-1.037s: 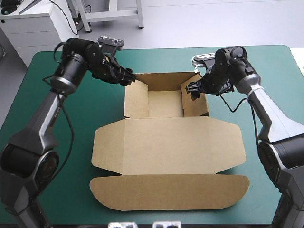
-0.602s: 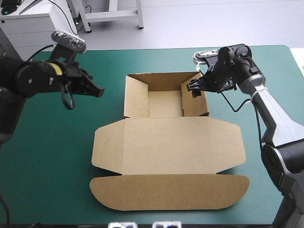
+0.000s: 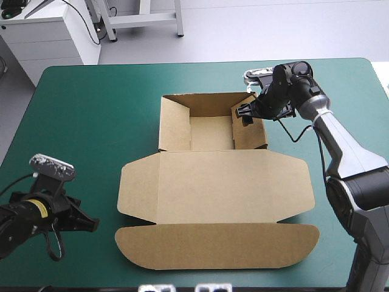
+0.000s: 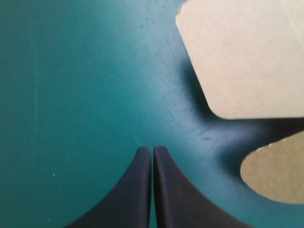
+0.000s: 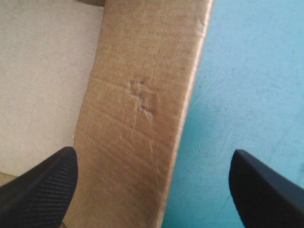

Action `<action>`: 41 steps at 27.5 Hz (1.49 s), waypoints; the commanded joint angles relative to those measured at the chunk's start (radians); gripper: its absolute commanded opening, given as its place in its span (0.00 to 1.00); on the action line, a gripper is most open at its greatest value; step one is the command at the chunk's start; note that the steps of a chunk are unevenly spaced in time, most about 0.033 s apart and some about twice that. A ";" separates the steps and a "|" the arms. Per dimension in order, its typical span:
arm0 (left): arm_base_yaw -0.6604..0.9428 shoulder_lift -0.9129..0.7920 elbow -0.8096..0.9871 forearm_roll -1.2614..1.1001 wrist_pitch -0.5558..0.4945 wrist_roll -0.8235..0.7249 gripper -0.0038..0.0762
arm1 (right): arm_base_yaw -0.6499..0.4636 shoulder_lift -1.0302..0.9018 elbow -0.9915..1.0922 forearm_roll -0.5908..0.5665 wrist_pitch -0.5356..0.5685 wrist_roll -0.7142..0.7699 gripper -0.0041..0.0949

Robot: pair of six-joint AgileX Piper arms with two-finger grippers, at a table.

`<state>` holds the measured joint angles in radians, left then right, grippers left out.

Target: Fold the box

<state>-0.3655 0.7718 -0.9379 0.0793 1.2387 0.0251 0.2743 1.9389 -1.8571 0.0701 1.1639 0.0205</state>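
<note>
Left end effector (image 3: 91,224), fingers together, has quit the box (image 3: 213,188); the tuck now seems left to the right end effector (image 3: 243,112), spread astride a wall (image 5: 142,95)

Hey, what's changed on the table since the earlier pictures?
The left gripper left the far left corner of the box and swung back to the table's near left, now shut over the teal-green cover beside the lid. The right gripper stays open astride the right wall; the box has not moved.
</note>
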 commanded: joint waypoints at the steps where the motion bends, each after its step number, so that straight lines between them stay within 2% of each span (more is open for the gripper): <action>1: -0.006 -0.059 0.100 0.007 -0.051 -0.061 0.04 | -0.004 -0.015 -0.028 0.000 -0.049 -0.008 0.85; 5: -0.006 -0.085 0.203 0.007 -0.063 -0.081 0.04 | -0.004 0.038 -0.028 0.007 -0.049 -0.008 0.84; 7: -0.006 -0.085 0.219 0.007 -0.070 -0.087 0.04 | -0.004 0.057 -0.028 0.016 -0.056 -0.008 0.79; 11: -0.006 -0.085 0.223 0.005 -0.127 -0.087 0.04 | -0.004 0.062 -0.028 0.018 -0.069 -0.008 0.52; 17: -0.006 -0.085 0.223 0.003 -0.146 -0.087 0.04 | -0.006 0.060 -0.028 -0.046 -0.093 -0.003 0.04; 24: -0.006 -0.085 0.223 0.003 -0.148 -0.093 0.04 | -0.108 0.058 -0.071 -0.111 -0.121 -0.001 0.02; 34: -0.006 -0.085 0.223 0.005 -0.148 -0.093 0.04 | -0.422 0.063 -0.149 -0.169 -0.182 0.004 0.02; 41: -0.006 -0.085 0.223 0.008 -0.148 -0.093 0.04 | -0.656 0.102 -0.147 -0.079 -0.136 0.001 0.02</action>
<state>-0.3655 0.6894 -0.6933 0.0800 1.1311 -0.0605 -0.3166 2.0880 -1.9734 -0.0463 1.0312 0.0290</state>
